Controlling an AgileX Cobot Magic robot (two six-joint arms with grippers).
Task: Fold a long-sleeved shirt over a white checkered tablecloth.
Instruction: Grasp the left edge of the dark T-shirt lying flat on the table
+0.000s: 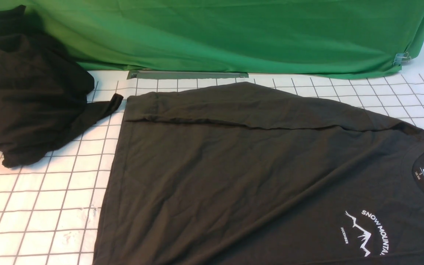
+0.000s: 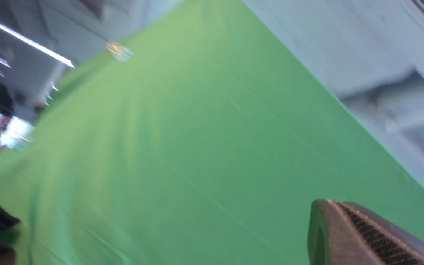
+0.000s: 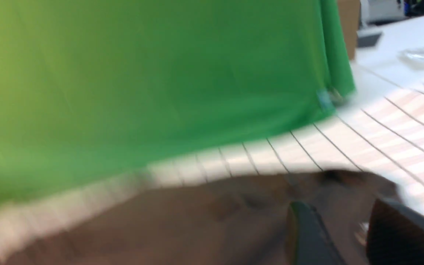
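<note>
1. The long-sleeved shirt (image 1: 252, 165) is lying flat, print up, on the white checkered tablecloth (image 1: 42, 206), filling centre and right.
2. The left fingers (image 2: 363, 235) are sitting clenched before the green backdrop (image 2: 197, 147).
3. The right fingers (image 3: 307, 235) are hanging released over the long-sleeved shirt.

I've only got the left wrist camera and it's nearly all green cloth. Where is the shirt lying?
Observer: The long-sleeved shirt lies spread flat on the white checkered tablecloth, collar toward the robot's right.
Operator: Any sleeve folded in?
Observer: One sleeve lies folded across the body along its far edge.
Operator: And the right fingers?
Observer: The right fingers stand apart, gripping nothing, the shirt behind them.
</note>
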